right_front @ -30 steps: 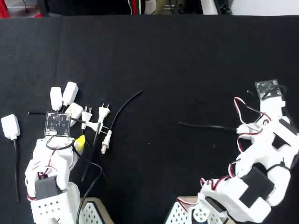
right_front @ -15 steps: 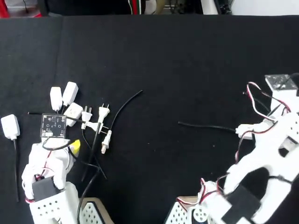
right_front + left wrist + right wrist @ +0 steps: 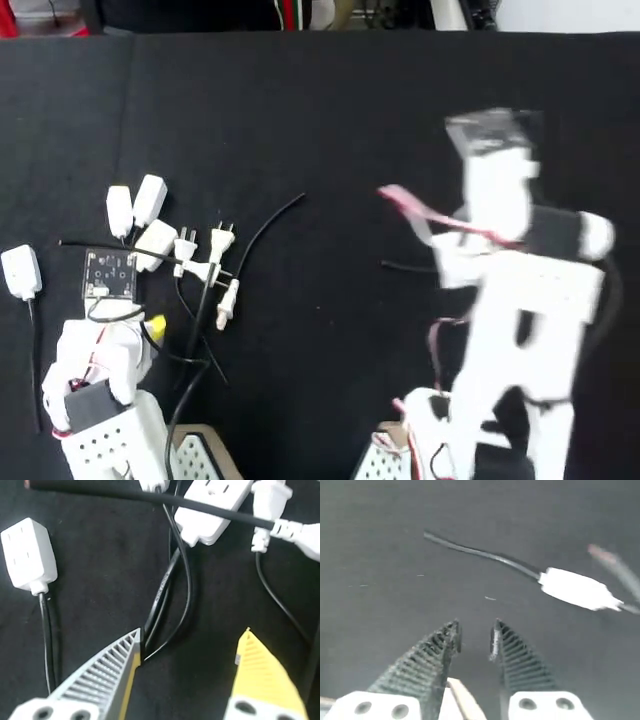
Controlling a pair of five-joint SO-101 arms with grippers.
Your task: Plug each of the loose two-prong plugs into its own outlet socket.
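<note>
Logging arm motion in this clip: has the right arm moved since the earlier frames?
Yes. In the high view the right arm has swung inward and farther from its base, toward the black cable.

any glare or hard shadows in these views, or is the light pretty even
High view: the black table is lit evenly with no hot spots, and the white sockets stand out bright. Left wrist view: a faint sheen runs along the black cable beyond the left pincer. Right wrist view: the plug is bright, and no clear shadow shows beside it or under the right pincer.
</note>
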